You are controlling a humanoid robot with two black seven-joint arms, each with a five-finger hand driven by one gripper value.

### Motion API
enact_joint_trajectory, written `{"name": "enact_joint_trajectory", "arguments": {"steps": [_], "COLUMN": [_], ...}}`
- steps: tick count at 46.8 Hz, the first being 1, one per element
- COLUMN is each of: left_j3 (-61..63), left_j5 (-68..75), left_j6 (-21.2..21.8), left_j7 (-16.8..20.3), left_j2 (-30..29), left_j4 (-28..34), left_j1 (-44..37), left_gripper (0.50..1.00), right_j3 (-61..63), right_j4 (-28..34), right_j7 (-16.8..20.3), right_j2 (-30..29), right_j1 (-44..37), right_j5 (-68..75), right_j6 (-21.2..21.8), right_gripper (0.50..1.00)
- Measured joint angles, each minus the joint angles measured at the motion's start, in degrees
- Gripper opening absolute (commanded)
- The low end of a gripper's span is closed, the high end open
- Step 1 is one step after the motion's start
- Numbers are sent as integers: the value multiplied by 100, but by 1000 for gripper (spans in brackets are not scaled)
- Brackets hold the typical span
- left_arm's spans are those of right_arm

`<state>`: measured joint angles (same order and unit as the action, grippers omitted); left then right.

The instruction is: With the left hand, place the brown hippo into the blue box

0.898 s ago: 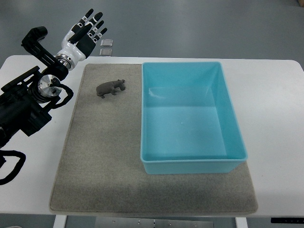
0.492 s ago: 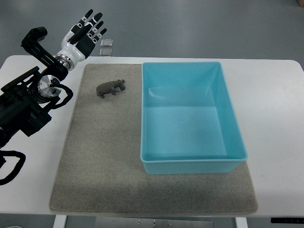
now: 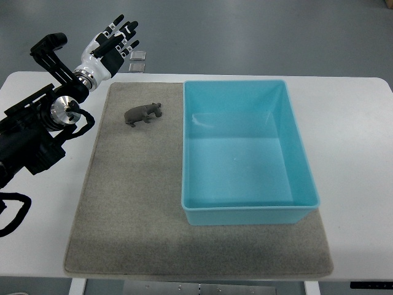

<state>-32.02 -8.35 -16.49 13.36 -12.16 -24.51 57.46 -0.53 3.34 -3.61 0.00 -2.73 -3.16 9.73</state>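
Hippo (image 3: 143, 114) sits on mat (image 3: 123, 203), just left of box (image 3: 288, 141), untouched. Left hand (image 3: 110, 46) up-left of hippo, fingers spread, holding nothing.

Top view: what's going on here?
The robot's left hand hangs with fingers spread and holding nothing, beyond the far-left corner of the grey mat. The brown hippo stands untouched on the mat, just left of the blue box, which holds nothing. So the grasp has not yet begun. The right arm is out of view.
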Motion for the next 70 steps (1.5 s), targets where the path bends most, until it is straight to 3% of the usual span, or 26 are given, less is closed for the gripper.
{"name": "enact_joint_trajectory", "arguments": {"steps": [18, 34, 42, 49, 57, 70], "left_j3": [157, 1674, 1950, 1967, 2146, 2592], "left_j5": [2283, 2691, 3773, 4735, 5489, 6704], "left_j6": [6, -113, -127, -148, -475, -457], "left_j7": [-17, -8, -7, -7, -8, 5], "left_j2": [-7, -170, -233, -368, -478, -578], "left_j4": [-20, -25, -62, -175, -351, -580], "left_j1": [24, 559, 728, 834, 927, 1172], "left_gripper": [1000, 1000, 1000, 1000, 1000, 999], "right_j3": [0, 0, 0, 0, 0, 0], "right_j4": [0, 0, 0, 0, 0, 0], "right_j7": [0, 0, 0, 0, 0, 0], "right_j2": [0, 0, 0, 0, 0, 0], "right_j1": [0, 0, 0, 0, 0, 0], "right_j5": [0, 0, 0, 0, 0, 0], "right_j6": [-4, -4, -4, -4, -4, -4], "right_gripper": [936, 936, 936, 936, 936, 936]}}
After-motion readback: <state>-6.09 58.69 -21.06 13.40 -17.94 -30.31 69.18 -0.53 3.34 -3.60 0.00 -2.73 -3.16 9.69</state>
